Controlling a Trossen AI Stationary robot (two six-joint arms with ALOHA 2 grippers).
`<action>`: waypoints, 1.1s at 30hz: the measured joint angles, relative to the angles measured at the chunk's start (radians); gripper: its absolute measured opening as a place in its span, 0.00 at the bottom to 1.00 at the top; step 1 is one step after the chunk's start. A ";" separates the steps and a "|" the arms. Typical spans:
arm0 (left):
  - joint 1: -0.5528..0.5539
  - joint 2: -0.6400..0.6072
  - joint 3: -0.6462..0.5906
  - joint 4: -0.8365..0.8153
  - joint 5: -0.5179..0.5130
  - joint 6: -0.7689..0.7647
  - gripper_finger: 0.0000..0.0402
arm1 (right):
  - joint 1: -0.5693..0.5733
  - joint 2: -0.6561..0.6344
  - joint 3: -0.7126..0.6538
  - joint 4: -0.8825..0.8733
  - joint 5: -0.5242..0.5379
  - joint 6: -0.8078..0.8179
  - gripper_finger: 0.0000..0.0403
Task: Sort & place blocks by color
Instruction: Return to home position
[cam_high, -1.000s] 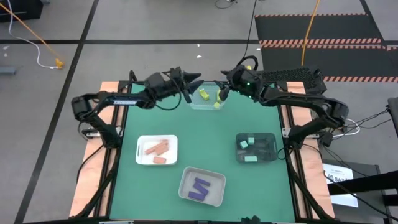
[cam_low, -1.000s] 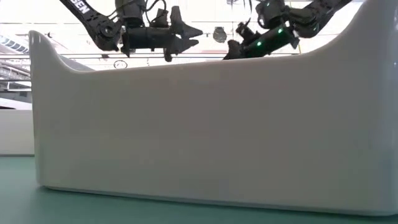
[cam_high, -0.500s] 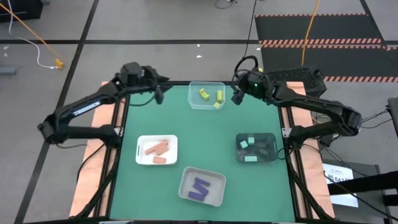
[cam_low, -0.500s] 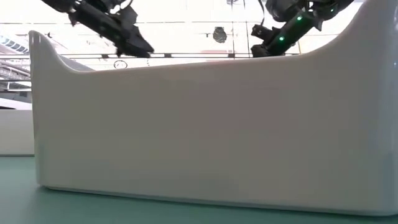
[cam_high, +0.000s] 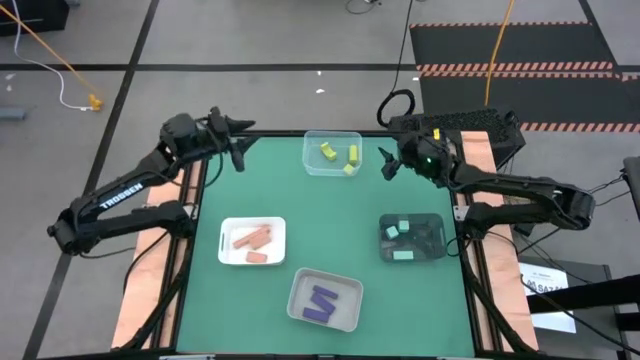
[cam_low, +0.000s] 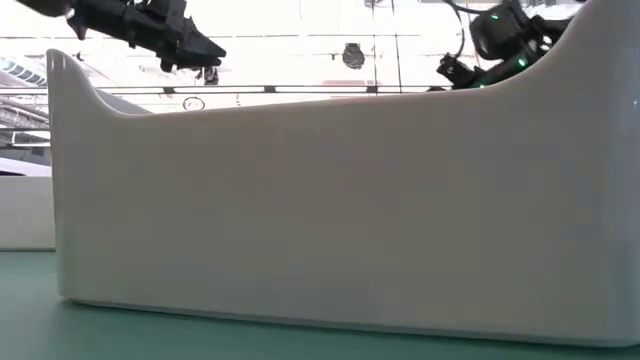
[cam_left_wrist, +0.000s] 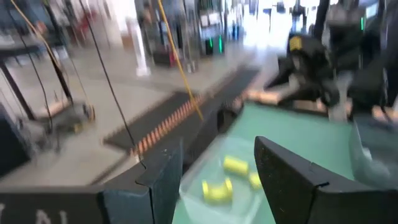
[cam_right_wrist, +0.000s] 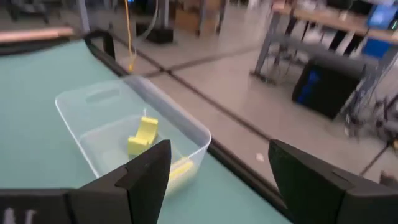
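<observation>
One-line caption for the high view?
Sorted: yellow blocks in clear bin, salmon blocks in white tray, purple blocks in gray tray, mint blocks in dark bin; left claw and right claw open.

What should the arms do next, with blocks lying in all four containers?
Probably retract both arms to rest. The left end effector and right end effector are open and empty, flanking the clear bin, and the blocks all sit in containers by colour; none lies on the green mat.
</observation>
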 joint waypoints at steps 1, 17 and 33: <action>0.000 -0.006 -0.042 0.076 0.000 -0.017 0.50 | 0.000 -0.008 -0.039 0.070 0.000 -0.015 0.65; 0.001 -0.003 -0.569 0.794 -0.062 -0.254 0.50 | 0.000 -0.024 -0.383 0.698 0.002 0.159 0.65; -0.009 -0.003 -0.698 0.877 -0.071 -0.358 0.50 | 0.003 -0.024 -0.523 0.722 -0.003 0.262 0.65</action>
